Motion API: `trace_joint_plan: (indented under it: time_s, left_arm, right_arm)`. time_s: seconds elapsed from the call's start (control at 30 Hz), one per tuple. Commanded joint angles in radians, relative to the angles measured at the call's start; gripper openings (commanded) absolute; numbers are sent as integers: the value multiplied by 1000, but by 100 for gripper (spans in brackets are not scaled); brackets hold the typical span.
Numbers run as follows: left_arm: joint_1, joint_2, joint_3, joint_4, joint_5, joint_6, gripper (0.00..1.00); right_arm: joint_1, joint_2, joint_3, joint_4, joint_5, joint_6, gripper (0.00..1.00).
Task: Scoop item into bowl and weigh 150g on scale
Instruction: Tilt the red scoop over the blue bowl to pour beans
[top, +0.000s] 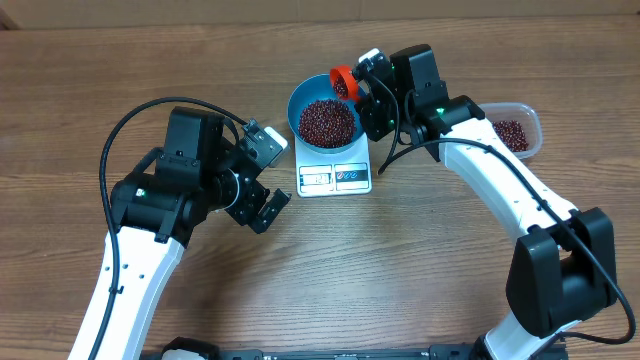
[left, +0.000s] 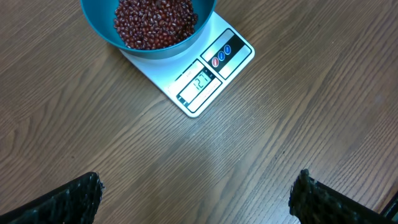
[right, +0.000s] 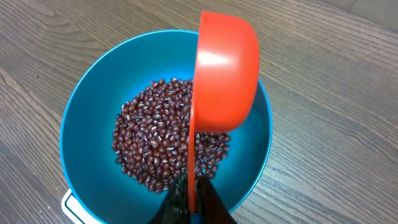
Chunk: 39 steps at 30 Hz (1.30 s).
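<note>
Toward the tabletop's (top: 90, 60) far edge, the blue round bowl (right: 87, 118) sits on the white kitchen scale (left: 239, 56), well filled with red-brown beans (right: 155, 143). The right end effector (right: 193, 208) grips a red plastic scoop (right: 227, 74) tipped over it. The left end effector (left: 199, 205) hangs wide open. I can't read the display (left: 200, 83), so topping-up may remain. There's open room toward the near edge.

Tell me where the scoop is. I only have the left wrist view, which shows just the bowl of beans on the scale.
Observer: The red scoop is tipped on its side above the blue bowl, its handle clamped in the right end effector.
Operator: Where would more beans come from?
Observer: A clear tub holding beans sits on the table beyond the right arm, apart from the scale.
</note>
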Motion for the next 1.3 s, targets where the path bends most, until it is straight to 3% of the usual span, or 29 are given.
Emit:
trace_joint_plan:
  time_s: [0.0, 0.9, 1.27]
  left_arm:
    - [-2, 5, 26, 1, 1, 1, 100]
    - [-2, 5, 26, 1, 1, 1, 100]
    - [-2, 5, 26, 1, 1, 1, 100]
  right_arm:
    - [8, -44, 5, 17, 6, -8, 4]
    - [38, -44, 5, -28, 18, -82, 7]
    - [58, -44, 5, -28, 162, -122, 4]
